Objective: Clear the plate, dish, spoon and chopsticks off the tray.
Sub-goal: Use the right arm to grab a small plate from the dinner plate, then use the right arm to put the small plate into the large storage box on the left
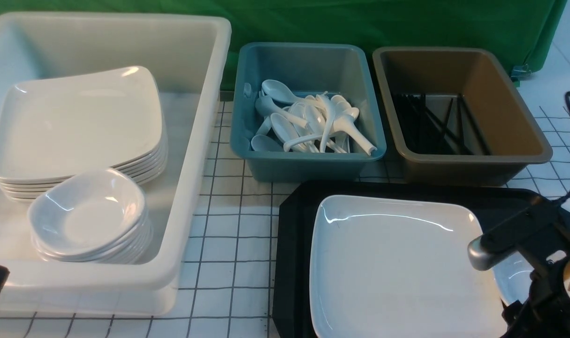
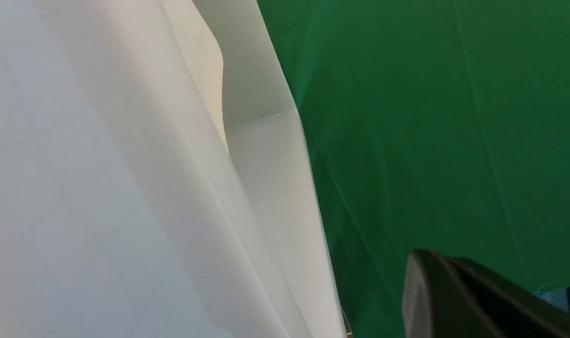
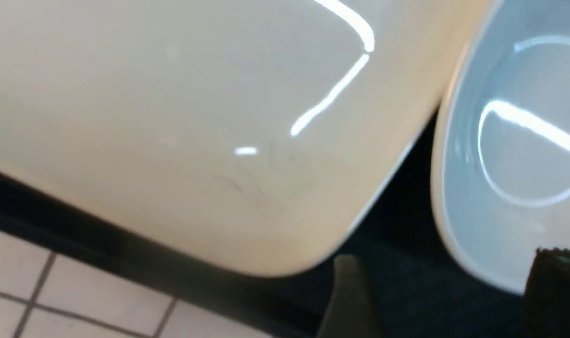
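Note:
The black tray (image 1: 294,244) lies at the front right. The large white square plate (image 1: 397,267) rests on it, and one corner shows in the right wrist view (image 3: 195,117). The small white dish (image 1: 514,279) sits on the tray right of the plate, partly hidden by my right arm (image 1: 524,234). My right gripper (image 3: 453,300) is open. One finger (image 3: 557,291) is over the dish (image 3: 500,164), the other over the tray (image 3: 406,281). My left gripper (image 2: 435,258) is shut and empty beside the tub. No spoon or chopsticks show on the tray.
A white tub (image 1: 191,188) at the left holds stacks of plates (image 1: 78,122) and dishes (image 1: 87,216). A blue bin (image 1: 308,159) holds several white spoons. A brown bin (image 1: 463,164) holds black chopsticks. Green cloth hangs behind.

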